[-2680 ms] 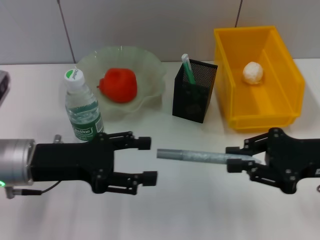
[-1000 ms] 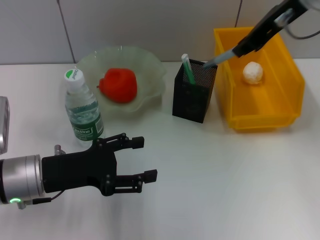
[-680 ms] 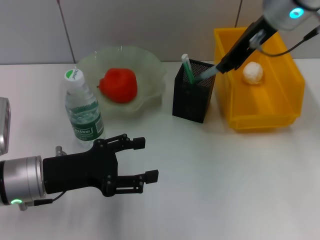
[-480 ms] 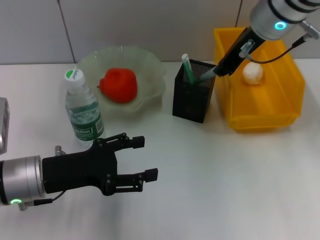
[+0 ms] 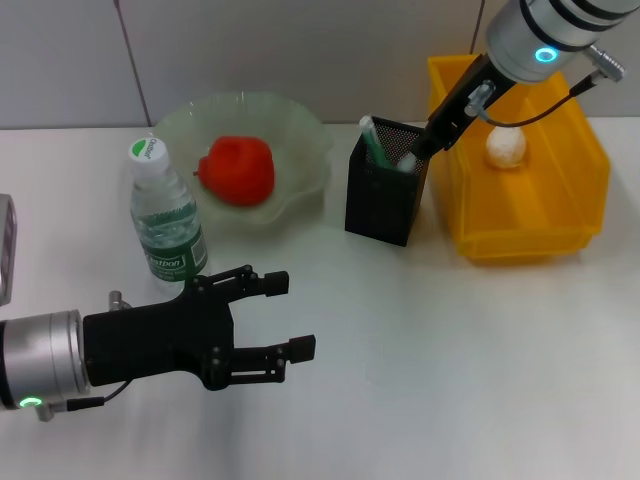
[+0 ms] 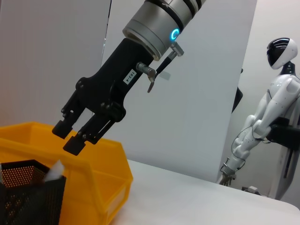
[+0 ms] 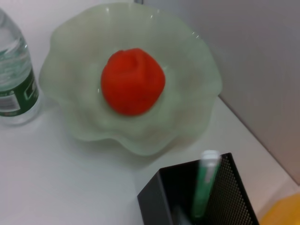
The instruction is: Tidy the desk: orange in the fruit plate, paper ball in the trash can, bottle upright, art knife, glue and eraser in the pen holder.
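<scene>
The orange lies in the pale green fruit plate. Left of the plate, the bottle stands upright. A white paper ball rests in the yellow trash can. The black mesh pen holder holds a green-and-white stick and the grey art knife. My right gripper hangs just above the holder's rim, open, clear of the knife. My left gripper hovers open over the front left table. The eraser is out of view.
A grey part of my left arm shows at the head view's left edge. A tiled wall runs behind the plate and trash can. In the left wrist view a white humanoid robot stands far off beyond the table.
My right gripper carried the grey art knife from the table's front up to the pen holder and lowered it in; the knife now stands there, released. My left arm drew back slightly.
</scene>
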You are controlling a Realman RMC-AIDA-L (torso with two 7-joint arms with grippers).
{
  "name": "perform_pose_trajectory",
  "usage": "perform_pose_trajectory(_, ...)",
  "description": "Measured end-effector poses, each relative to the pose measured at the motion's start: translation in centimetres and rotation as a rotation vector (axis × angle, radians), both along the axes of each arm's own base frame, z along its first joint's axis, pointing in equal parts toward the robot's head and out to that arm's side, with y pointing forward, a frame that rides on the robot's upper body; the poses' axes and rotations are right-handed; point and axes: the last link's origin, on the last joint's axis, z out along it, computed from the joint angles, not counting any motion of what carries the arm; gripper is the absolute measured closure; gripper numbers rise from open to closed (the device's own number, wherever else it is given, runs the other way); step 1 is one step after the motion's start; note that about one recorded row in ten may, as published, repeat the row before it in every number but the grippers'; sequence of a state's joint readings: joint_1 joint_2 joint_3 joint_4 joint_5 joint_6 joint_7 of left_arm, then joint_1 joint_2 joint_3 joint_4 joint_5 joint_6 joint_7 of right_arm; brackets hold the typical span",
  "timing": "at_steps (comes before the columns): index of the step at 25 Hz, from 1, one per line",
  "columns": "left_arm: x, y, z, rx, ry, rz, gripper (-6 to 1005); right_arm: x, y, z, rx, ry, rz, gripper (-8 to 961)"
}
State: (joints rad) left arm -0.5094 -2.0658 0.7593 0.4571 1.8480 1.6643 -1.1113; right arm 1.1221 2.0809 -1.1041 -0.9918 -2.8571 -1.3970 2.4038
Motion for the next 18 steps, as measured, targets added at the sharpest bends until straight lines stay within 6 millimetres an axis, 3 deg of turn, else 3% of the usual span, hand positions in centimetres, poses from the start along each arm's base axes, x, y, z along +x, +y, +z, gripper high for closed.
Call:
perform_pose_trajectory(5,0.0,0.1,0.1,-0.003,-0.002,0.007,136,0.1,0.0,0.8,0.045,0.064,0.023,498)
perform_pose_trajectory(8,0.1,0.2,0.2,-0.005,-0.003,0.013,135,-0.6,-1.3,2.7,0.081,0.258,0.128,396)
perform_pose_trajectory(13,0.0,0.3,0.3,-0.006,-0.002,0.017,135,-0.1,-3.8,4.4,0.067,0.489,0.236,396)
perform_pose_trajectory(17,-0.1,0.3,0.6,-0.007,0.001,0.021,135,2.6,-7.1,4.7,-0.005,0.68,0.335,396)
perform_pose_trajectory(18,-0.2,0.4,0.7,-0.008,0.003,0.025,136,4.4,-9.1,4.3,-0.067,0.769,0.394,396)
